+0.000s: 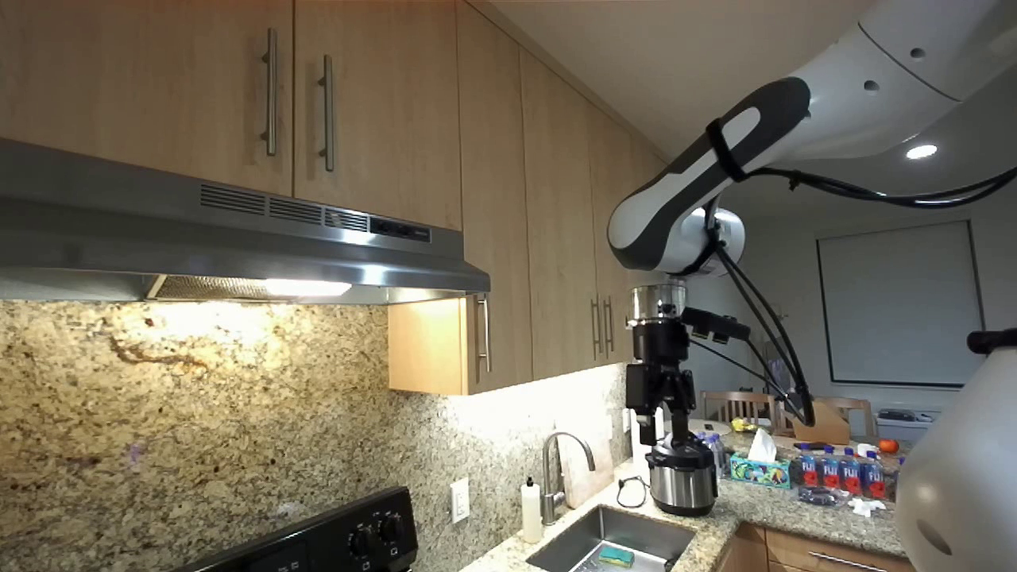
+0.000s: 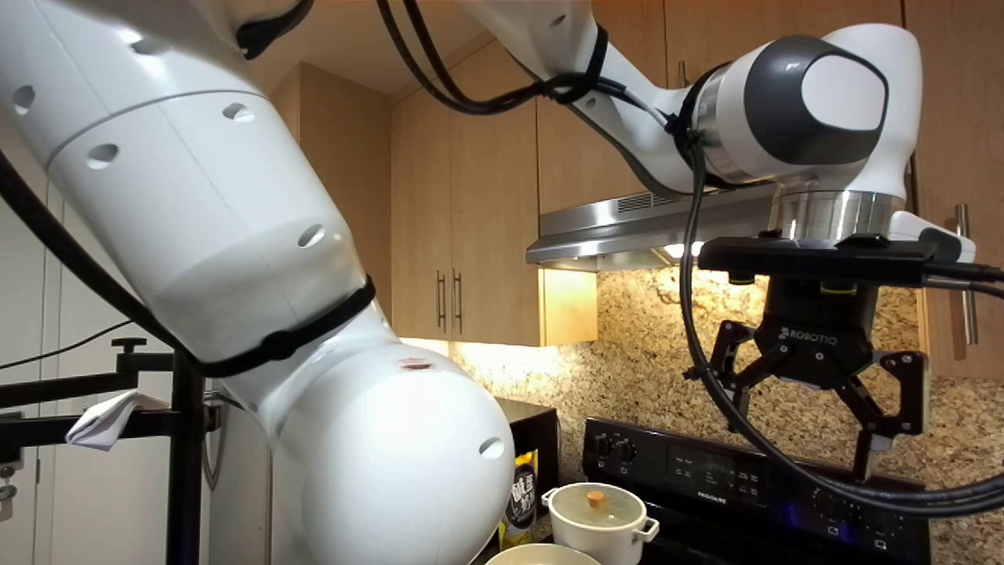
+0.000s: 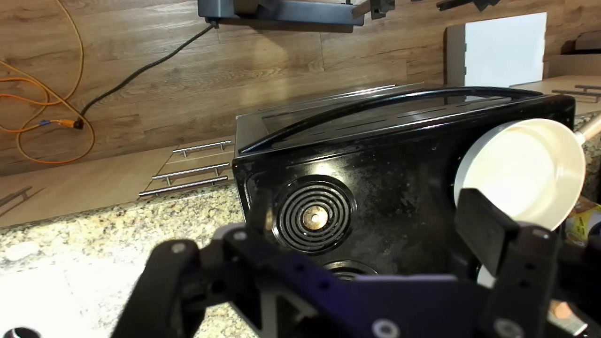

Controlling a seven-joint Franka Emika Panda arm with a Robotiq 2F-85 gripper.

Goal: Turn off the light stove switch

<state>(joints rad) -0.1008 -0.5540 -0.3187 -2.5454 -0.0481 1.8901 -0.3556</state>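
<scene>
The hood's light (image 1: 308, 287) is lit, a warm bright strip under the grey steel range hood (image 1: 238, 246). In an exterior view a small dark switch panel (image 1: 400, 229) sits at the right end of the hood's front; its single switches are too small to tell apart. My gripper (image 2: 800, 443) points downward, its black fingers wide apart with nothing between them. It hangs lower than the hood and, in an exterior view (image 1: 666, 437), well to the right of the panel. In the wrist view the gripper (image 3: 371, 216) is above the black stove (image 3: 399, 188).
A white pan (image 3: 526, 169) and a lidded white pot (image 2: 600, 526) stand at the stove. Wooden cabinets (image 1: 373, 111) rise above the hood. A sink (image 1: 568, 536) and faucet (image 1: 550, 469) lie to its right. Cables (image 2: 694, 329) loop beside the gripper.
</scene>
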